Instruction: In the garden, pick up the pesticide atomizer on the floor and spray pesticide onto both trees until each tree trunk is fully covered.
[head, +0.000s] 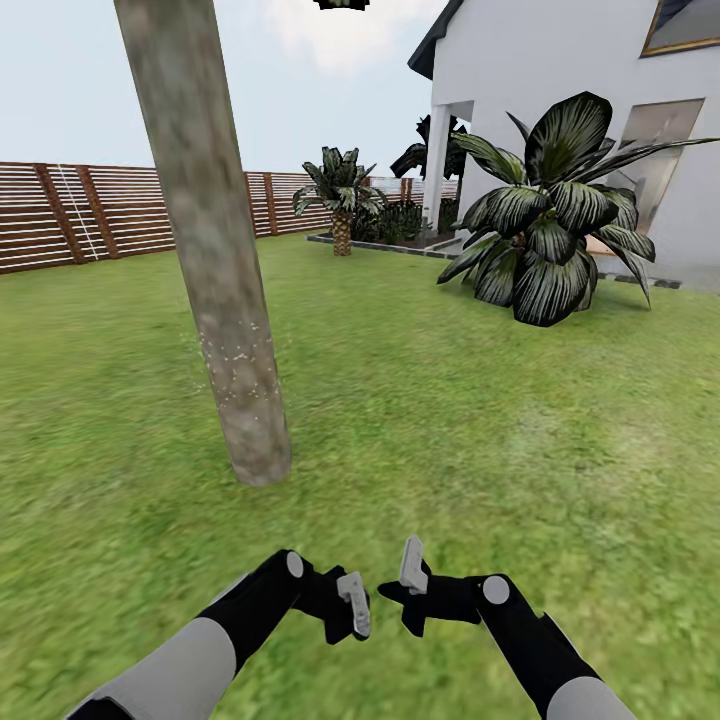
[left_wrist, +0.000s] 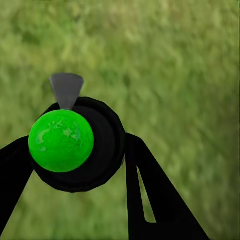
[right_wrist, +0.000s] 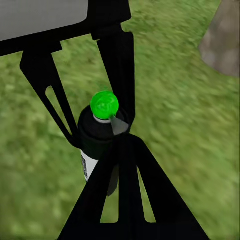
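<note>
so the robot's parked on the lawn (head: 480, 420) with a tree trunk (head: 215, 260) just ahead and a bit to its left, and there's already a patch of pale speckles on the lower part of the bark, which i'd guess is spray landing. the pesticide atomizer (left_wrist: 75, 145) is in the left gripper (head: 352, 606), black body with a bright green ball on top and a little grey nozzle cone poking out beside it. the left wrist view has the dark fingers (left_wrist: 150, 195) tight on either side of the bottle, so it's clamped on, not just resting. the right wrist camera catches the same bottle from the side, with the base of the trunk off in a corner. the right gripper (head: 410, 580) is held close to the left one, and i can't tell how far open it is. both arms sit low and tucked in, probably to keep the nozzle steady and aimed at the bark. only the lower band looks speckled, so lots of trunk left.
</note>
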